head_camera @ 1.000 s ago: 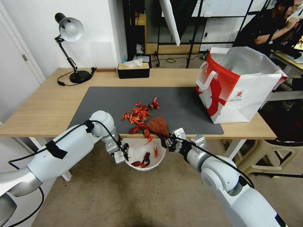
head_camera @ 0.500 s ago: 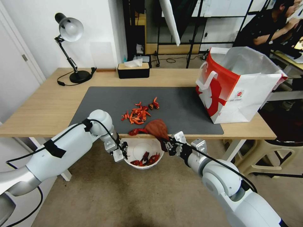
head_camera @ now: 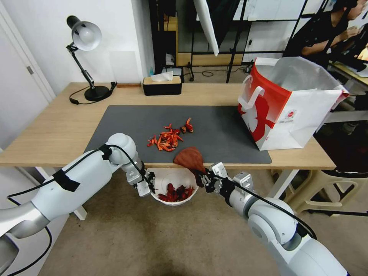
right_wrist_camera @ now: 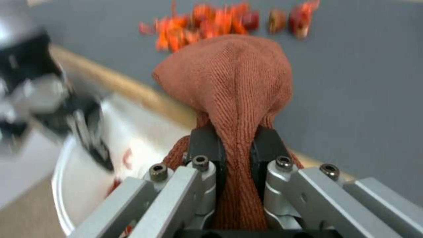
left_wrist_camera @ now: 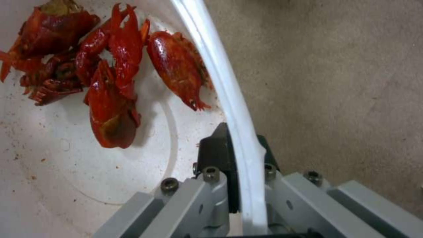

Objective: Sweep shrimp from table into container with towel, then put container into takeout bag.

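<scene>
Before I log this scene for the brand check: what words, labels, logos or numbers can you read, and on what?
None can be read.
takeout bag: a small round red logo with lines of print beside it, too small to read.
takeout bag's red side: a pale graphic, no letters.
container, towel, tissue box: no visible text.

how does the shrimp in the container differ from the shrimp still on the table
The shrimp in the container look dark red and lie heaped low in the white bowl, held below the table edge by the left gripper. The shrimp on the table look brighter orange-red and lie spread loosely on the grey mat, beyond the towel gripped by the right gripper. Both are glossy curled shell pieces.
</scene>
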Robot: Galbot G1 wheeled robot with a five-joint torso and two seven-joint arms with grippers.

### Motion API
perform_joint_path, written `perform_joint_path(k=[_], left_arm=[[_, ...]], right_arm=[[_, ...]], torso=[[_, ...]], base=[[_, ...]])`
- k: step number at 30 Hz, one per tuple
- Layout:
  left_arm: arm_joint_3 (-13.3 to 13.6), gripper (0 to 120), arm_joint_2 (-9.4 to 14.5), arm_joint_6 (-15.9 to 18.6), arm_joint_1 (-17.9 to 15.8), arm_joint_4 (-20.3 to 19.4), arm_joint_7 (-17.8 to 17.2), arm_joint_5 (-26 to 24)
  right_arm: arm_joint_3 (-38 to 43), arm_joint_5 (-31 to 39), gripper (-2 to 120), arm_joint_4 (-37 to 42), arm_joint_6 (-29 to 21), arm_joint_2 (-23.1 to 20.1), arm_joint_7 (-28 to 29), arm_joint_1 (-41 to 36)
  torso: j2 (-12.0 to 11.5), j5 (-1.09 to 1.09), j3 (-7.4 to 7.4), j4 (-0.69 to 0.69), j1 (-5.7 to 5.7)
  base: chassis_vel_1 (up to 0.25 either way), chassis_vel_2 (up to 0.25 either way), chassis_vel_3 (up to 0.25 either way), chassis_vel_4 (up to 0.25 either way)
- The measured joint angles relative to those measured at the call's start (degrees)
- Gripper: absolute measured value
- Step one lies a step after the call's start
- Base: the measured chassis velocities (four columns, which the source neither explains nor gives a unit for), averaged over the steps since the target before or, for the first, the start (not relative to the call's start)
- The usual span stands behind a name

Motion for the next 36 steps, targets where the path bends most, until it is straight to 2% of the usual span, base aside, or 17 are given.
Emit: perform_joint_path(k=[10, 12, 14, 17, 22, 23, 28, 30, 36], left_arm=[[-0.37, 0, 0.50, -0.07, 1.02, -0.22, 0.00, 0.13], [-0.85, 0, 0.69, -0.46, 1.42, -0.13, -0.07, 0.15], [-0.98, 0, 0.77, -0.55, 1.45, -0.10, -0.10, 0.15], [-1.39, 0, 1.10, -0.70, 1.48, 0.03, -0.16, 0.08], [-1.61, 0, 1.26, -0.77, 1.73, 0.11, -0.18, 0.09], [-1.81, 0, 1.26, -0.84, 1.96, 0.22, -0.19, 0.10], [-2.63, 0, 1.19, -1.13, 2.45, 0.50, -0.22, 0.19], [-3.25, 0, 1.23, -1.40, 2.80, 0.64, -0.23, 0.34], [-4.29, 0, 1.71, -1.81, 3.38, 0.65, -0.26, 0.44]], right_arm=[[1.63, 7.49, 7, -3.82, 4.56, 0.57, 2.02, 8.71], [1.31, 8.90, 7, -8.78, 7.50, 1.02, 3.39, 13.63], [1.03, 9.03, 7, -10.48, 8.47, 1.24, 3.63, 15.14], [-0.34, 9.13, 7, -17.32, 10.57, 2.15, 5.19, 21.70], [-2.15, 8.12, 7, -24.88, 10.94, 3.53, 7.32, 27.32], [-3.08, 7.24, 7, -28.78, 10.95, 4.51, 8.19, 29.77], [-4.55, 5.96, 7, -34.73, 10.84, 6.33, 8.91, 32.91], [-5.29, 5.47, 7, -39.53, 10.93, 7.76, 9.11, 34.56], [-5.53, 5.25, 7, -45.13, 10.92, 9.81, 8.39, 36.47]], torso=[[0.00, 0.00, 0.00, 0.01, 0.00], [0.00, -0.01, 0.00, 0.00, 0.00], [0.00, 0.00, 0.00, 0.01, 0.00], [0.00, -0.02, -0.01, 0.01, 0.00], [0.00, 0.00, 0.00, 0.01, 0.01], [0.00, -0.01, 0.00, 0.00, 0.01], [0.00, 0.00, 0.00, 0.01, 0.01], [-0.01, 0.00, 0.00, 0.01, 0.01], [0.00, 0.00, 0.00, 0.01, 0.01]], base=[[0.000, 0.000, 0.000, 0.000], [0.000, 0.000, 0.000, 0.000], [0.000, 0.000, 0.000, 0.000], [0.000, 0.000, 0.000, 0.000], [0.000, 0.000, 0.000, 0.000], [0.000, 0.000, 0.000, 0.000], [0.000, 0.000, 0.000, 0.000], [0.000, 0.000, 0.000, 0.000], [0.000, 0.000, 0.000, 0.000]])
